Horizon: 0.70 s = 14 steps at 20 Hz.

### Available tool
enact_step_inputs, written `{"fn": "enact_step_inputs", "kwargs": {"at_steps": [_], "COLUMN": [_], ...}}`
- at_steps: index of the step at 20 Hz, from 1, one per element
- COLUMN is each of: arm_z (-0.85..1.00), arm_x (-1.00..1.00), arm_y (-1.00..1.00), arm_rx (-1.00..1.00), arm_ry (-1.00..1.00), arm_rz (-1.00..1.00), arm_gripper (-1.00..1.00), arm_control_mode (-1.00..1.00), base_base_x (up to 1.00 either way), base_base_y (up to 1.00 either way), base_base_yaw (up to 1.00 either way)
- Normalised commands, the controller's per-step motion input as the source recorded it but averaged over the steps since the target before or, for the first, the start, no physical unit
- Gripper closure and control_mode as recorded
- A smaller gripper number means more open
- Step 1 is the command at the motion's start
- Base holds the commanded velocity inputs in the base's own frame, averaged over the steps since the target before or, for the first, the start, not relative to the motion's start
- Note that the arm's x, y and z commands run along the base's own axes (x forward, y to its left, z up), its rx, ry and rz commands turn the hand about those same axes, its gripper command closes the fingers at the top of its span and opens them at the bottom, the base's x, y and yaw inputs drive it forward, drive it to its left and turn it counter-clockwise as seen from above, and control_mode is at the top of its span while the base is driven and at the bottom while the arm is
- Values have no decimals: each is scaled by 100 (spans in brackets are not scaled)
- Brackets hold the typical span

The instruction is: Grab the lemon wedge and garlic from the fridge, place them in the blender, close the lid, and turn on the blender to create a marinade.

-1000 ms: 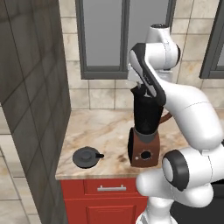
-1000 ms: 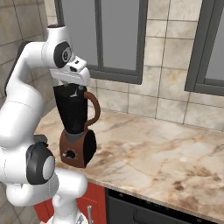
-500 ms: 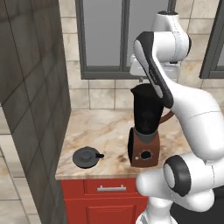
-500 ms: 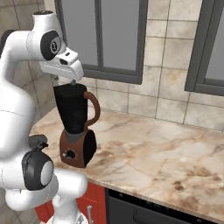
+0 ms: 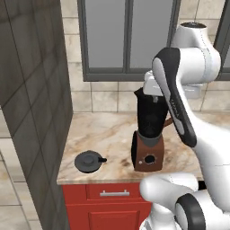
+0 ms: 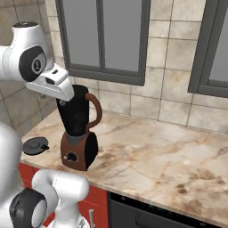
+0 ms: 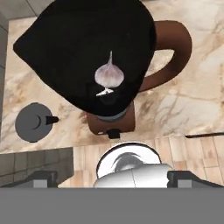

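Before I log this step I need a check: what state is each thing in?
blender: upright on the counter, jar open, no lid on
garlic: inside the blender jar
lid: off, lying flat on the counter beside the blender
gripper: open, above the jar, holding nothing

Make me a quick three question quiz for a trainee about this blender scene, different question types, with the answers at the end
1. True or false: the lid sits on the blender.
2. What lies inside the jar? A) garlic B) a spoon C) a lime
3. Fill in: the gripper above the jar is ____.

Key:
1. False; it lies on the counter beside the blender.
2. A, the garlic.
3. open.
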Motion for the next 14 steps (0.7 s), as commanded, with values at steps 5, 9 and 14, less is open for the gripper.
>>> {"fn": "enact_step_inputs", "kwargs": {"at_steps": [5,9,14], "arm_z": [-69,-15,0], "arm_x": [-100,-47,0], "arm_y": [-48,-29,0], "arm_rx": [-1,0,0], "arm_ry": [-19,-10,0], "arm_rz": [0,0,0], "arm_gripper": [-100,-100,-100], "arm_control_mode": [-100,-100,-100], "base_base_x": [0,0,0], "base_base_y": [0,0,0], "base_base_yaw": [0,0,0]}}
